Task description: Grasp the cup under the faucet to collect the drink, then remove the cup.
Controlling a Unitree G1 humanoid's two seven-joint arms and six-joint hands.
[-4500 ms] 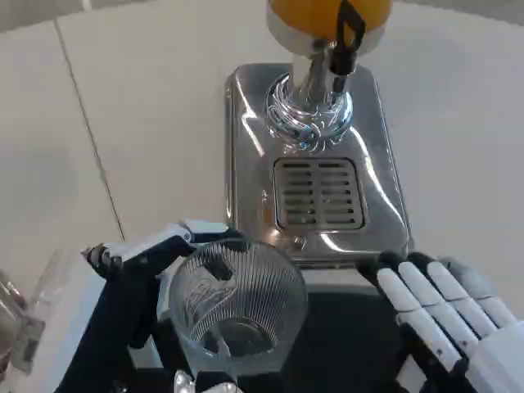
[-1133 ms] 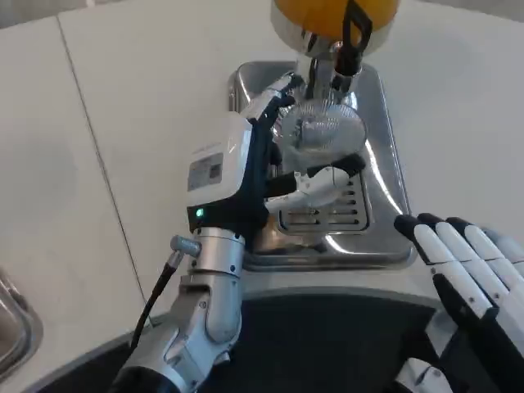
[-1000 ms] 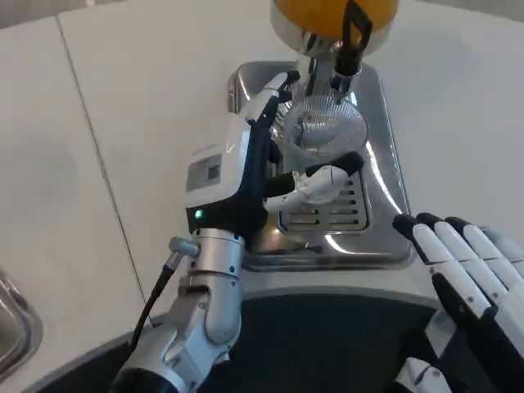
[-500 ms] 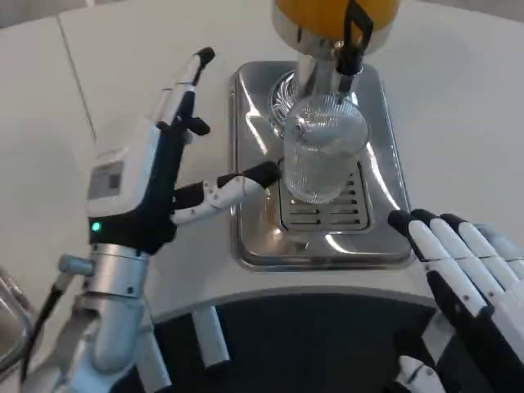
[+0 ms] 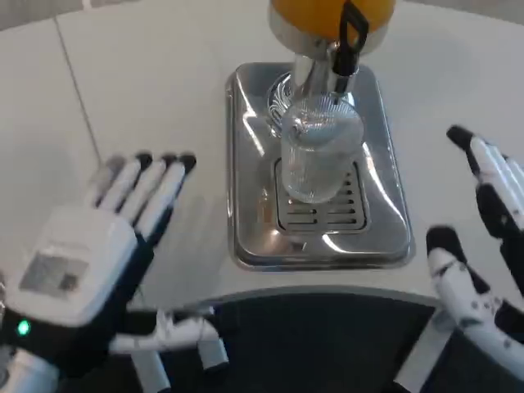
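Cup (image 5: pixel 315 160) now stands alone on the drip tray (image 5: pixel 246 164) under the faucet (image 5: pixel 342 51); my left hand (image 5: pixel 98 246) has pulled back, fingers spread and empty, while my right hand (image 5: pixel 479 237) rises, open, toward the dispenser.

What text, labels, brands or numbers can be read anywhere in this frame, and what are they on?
No text can be read in this frame.
Left hand: a grey label panel on its white back, blurred, nothing legible.
Drink dispenser base, glass cup and right hand: no markings visible.
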